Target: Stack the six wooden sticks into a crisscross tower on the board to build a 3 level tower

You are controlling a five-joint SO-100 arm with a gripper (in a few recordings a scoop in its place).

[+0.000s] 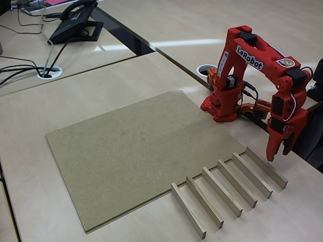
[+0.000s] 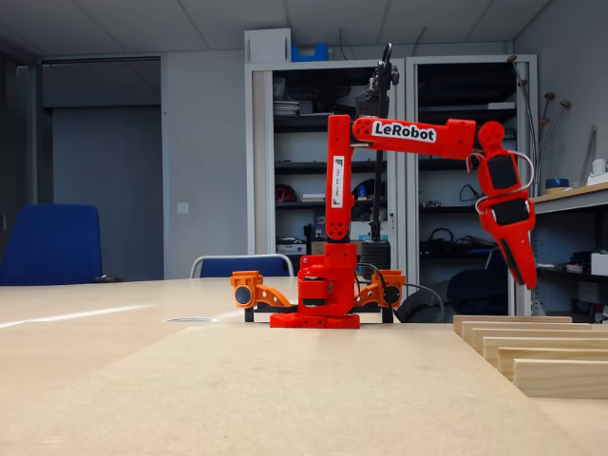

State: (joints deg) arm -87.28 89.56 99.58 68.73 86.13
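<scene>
Several pale wooden sticks [image 1: 222,191] lie side by side in a row on the light desk, just off the right edge of the brown board [image 1: 126,151]. In the low fixed view their ends [image 2: 532,347] line up at the right, beside the board [image 2: 237,389]. All the sticks rest on the desk, none on the board. My red gripper [image 1: 278,153] hangs pointing down just to the right of the middle of the rightmost stick [image 1: 266,167], a little clear of it. Its fingers are partly open with nothing between them, though the low view shows the gripper [image 2: 525,275] as a single point.
The arm's red base [image 1: 222,103] stands at the board's far right corner. A desk phone [image 1: 75,20] and cables sit far back left, with cable grommets [image 1: 49,73] in the desk. The desk's right edge runs close behind the gripper.
</scene>
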